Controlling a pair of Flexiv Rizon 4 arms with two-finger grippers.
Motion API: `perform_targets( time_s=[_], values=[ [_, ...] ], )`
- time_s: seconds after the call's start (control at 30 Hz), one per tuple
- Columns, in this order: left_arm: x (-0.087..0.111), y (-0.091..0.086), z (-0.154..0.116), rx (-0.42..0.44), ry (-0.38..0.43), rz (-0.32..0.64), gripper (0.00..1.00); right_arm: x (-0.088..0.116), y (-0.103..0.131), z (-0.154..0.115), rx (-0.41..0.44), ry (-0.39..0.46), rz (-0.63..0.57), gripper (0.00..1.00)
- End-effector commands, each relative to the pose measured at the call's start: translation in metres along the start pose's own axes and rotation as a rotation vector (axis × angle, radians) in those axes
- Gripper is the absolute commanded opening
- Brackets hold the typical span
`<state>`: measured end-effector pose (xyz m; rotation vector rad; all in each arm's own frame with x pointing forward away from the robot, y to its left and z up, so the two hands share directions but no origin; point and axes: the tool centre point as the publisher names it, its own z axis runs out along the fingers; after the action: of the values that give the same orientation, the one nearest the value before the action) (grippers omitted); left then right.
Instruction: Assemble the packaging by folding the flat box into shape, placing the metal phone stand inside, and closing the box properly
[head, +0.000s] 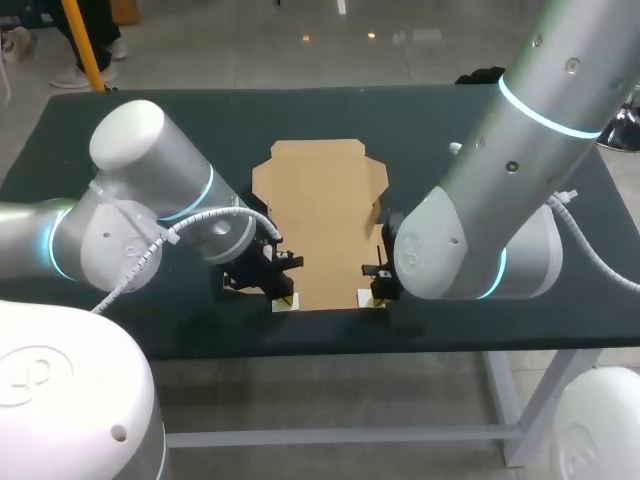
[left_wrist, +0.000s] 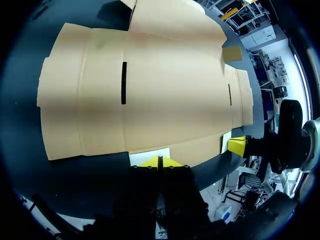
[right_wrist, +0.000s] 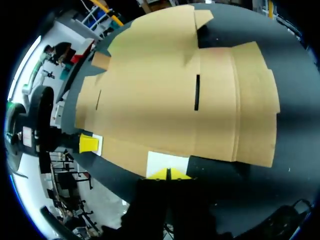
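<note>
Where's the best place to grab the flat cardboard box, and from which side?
The cardboard box lies flat on the table, so only an edge can be pinched. Probably take its near edge, by the two corners, coming in low from the front.

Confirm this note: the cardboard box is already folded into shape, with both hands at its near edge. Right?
No. The cardboard box lies flat and unfolded on the table, as the head view shows. The left hand and right hand are indeed at its near edge.
</note>
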<state>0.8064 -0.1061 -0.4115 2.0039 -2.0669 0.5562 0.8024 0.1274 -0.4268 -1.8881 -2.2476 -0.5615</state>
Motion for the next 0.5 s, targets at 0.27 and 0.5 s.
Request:
perform_targets(
  time_s=[0.27, 0.5],
  values=[
    [0.006, 0.002, -0.020, 0.046, -0.035, 0.008, 0.00, -0.014, 0.007, -0.021, -0.003, 0.120, -0.041, 0.00],
    [0.008, -0.001, -0.035, 0.064, -0.038, 0.009, 0.00, -0.021, 0.016, -0.041, 0.002, 0.239, -0.098, 0.00]
  ],
)
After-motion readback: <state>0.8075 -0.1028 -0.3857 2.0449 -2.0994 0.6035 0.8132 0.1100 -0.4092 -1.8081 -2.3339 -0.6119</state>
